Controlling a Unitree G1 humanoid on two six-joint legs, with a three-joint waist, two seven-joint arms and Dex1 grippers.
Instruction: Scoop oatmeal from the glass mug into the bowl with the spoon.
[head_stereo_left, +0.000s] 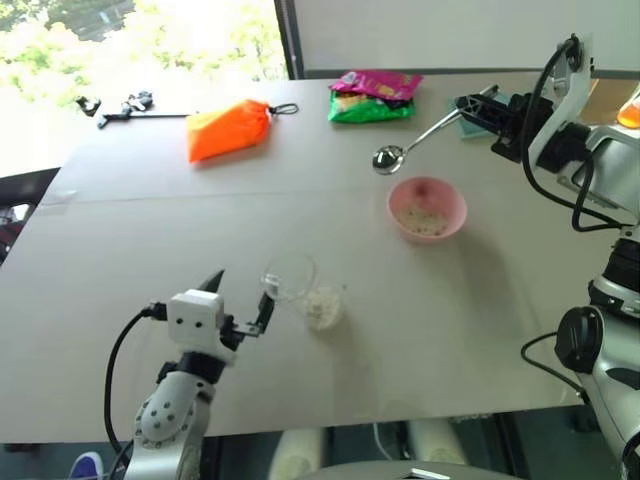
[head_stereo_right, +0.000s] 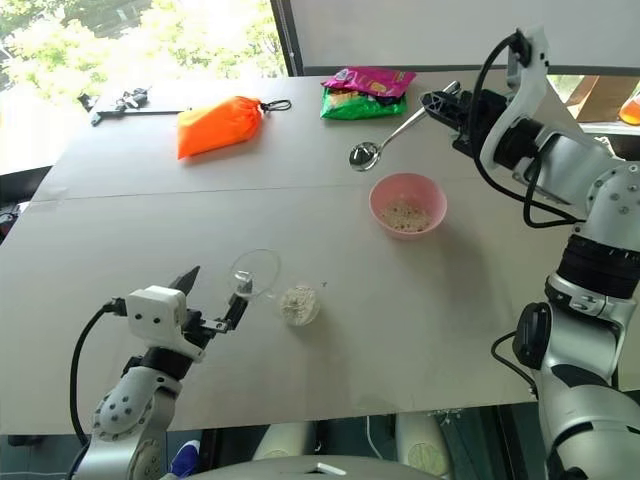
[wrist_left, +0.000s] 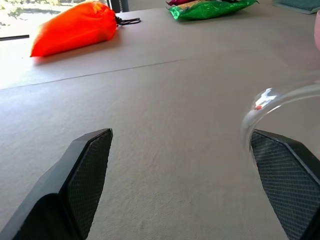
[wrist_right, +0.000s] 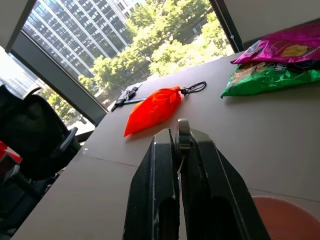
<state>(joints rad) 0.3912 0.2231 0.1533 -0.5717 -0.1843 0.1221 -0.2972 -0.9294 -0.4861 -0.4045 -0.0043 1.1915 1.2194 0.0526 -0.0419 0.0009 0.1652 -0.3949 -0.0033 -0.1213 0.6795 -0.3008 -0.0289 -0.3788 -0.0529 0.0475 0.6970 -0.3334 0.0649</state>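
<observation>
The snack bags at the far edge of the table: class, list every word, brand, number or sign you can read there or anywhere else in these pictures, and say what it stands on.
No text can be read anywhere.
Pink snack bag: printed patches, too blurred to read.
Green snack bag: print too blurred to read.
Orange pouch: no lettering visible.
Pink bowl, glass mug, spoon: no markings visible.

The left gripper (head_stereo_left: 240, 302) sits low and near, fingers spread wide (nothing between them), pointing forward. The right arm is raised and stretched out, and the right gripper (head_stereo_right: 432, 101) is clamped on the spoon (head_stereo_right: 385, 138).
</observation>
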